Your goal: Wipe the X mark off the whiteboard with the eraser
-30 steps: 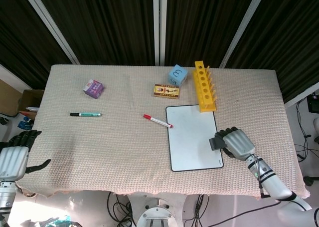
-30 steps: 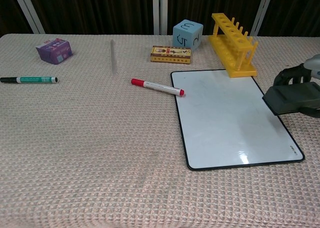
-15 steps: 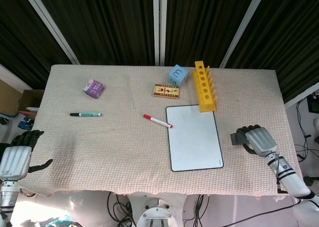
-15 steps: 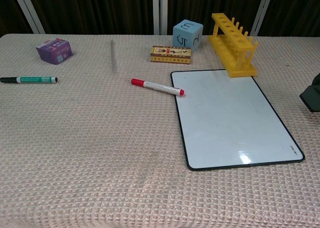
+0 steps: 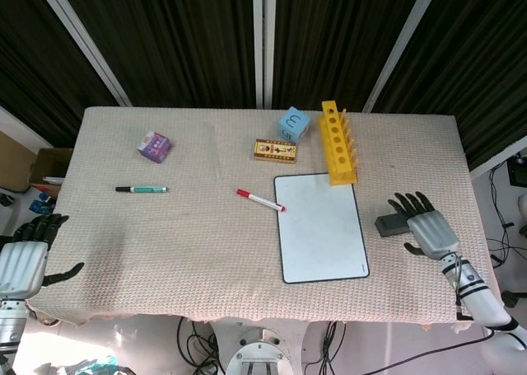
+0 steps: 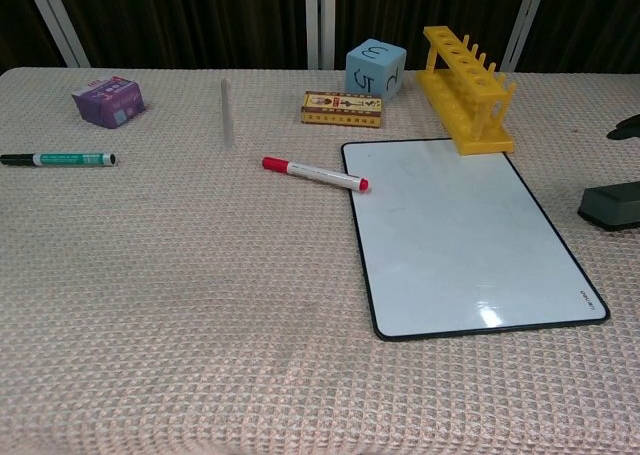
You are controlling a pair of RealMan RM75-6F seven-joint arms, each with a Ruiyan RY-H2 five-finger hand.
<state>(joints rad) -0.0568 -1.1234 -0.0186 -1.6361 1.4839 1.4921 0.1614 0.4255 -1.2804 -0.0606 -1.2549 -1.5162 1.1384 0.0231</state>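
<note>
The right hand (image 5: 428,231) is at the lower right of the head view, with its fingers spread apart and holding nothing. Just beside it, on its left, the eraser (image 5: 391,224) lies flat on the tablecloth (image 5: 189,235); I cannot tell if a fingertip touches it or only hangs above it. In the chest view the eraser (image 6: 610,205) shows at the right edge, apart from the whiteboard (image 6: 465,240). The whiteboard (image 5: 321,227) lies right of the centre of the frame, and its surface looks clean, so I judge the wiping is done and no X is left.

The eraser looks like a small dark block, probably light and stiff on top with a soft felt underside. I would take it by its two long sides, thumb against fingers, so that the flat face can press on the board. The board is smooth and glossy and may slide on the cloth under pressure.

Further out, a red marker (image 5: 260,200) touches the board's upper left corner and a yellow rack (image 5: 338,142) stands at its top edge. The left hand (image 5: 23,260) is at the lower left edge, fingers apart and empty.
</note>
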